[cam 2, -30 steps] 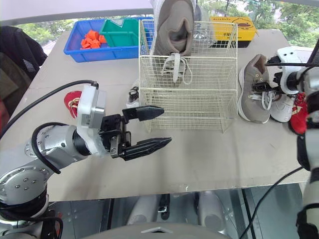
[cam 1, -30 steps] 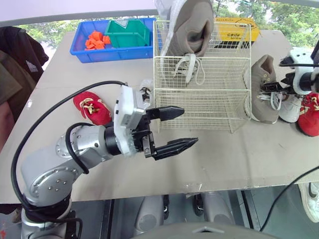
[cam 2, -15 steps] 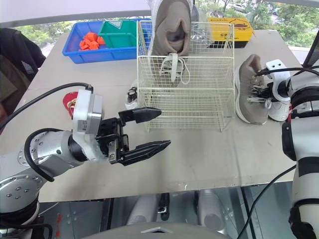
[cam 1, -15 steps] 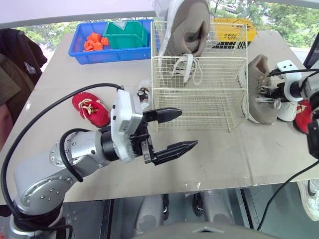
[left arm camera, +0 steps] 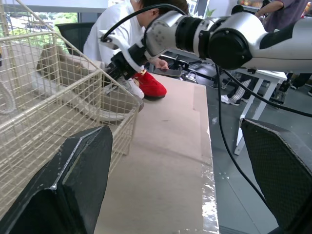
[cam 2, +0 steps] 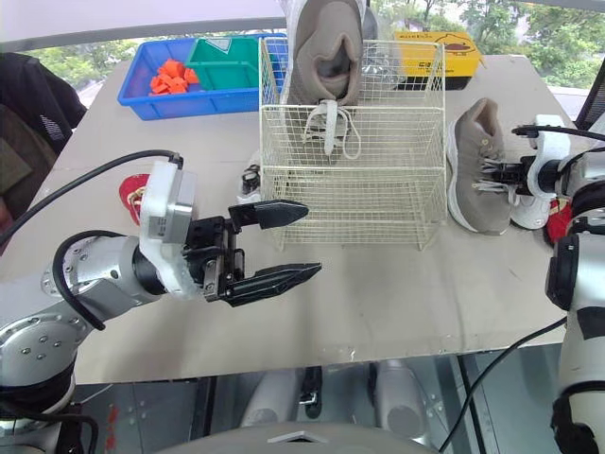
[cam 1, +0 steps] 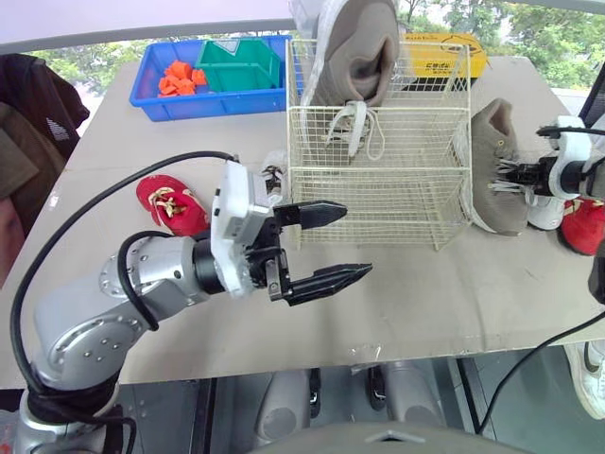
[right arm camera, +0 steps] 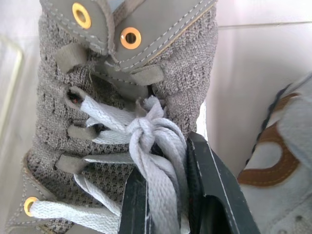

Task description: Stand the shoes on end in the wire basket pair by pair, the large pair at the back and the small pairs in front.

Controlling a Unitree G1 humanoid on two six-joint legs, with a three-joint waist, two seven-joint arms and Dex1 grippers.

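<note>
Laces (right arm camera: pixel 146 131) of a grey shoe (cam 1: pixel 496 175) are pinched between the two black fingers of the right gripper (cam 1: pixel 523 173). The fingers are closed on the knotted bundle just above the shoe's tongue. This grey shoe sits on the table (cam 1: pixel 425 293) just to the right of the wire basket (cam 1: pixel 378 203), apart from its side wall, with its opening turned up and away and its sole towards the basket.

Its partner, the other grey shoe (cam 1: pixel 364 47), stands on end in the back part of the basket, rising above the rim with its laces hanging down inside. The front part of the basket holds no shoe.

The left gripper (cam 1: pixel 352 241) hovers over the table in front of the basket's left front corner, fingers spread wide apart and holding nothing.

A small red shoe (cam 1: pixel 173 203) lies on the table to the left of the basket, and a small pale shoe (cam 1: pixel 274 175) lies just beside the basket's left wall. To the right of the held grey shoe are a white shoe (cam 1: pixel 546 210) and a second red shoe (cam 1: pixel 584 227).

At the back left stands a blue tray (cam 1: pixel 151 95) with orange pieces (cam 1: pixel 180 78) and a green bin (cam 1: pixel 241 64). A yellow box (cam 1: pixel 454 52) lies behind the basket.
</note>
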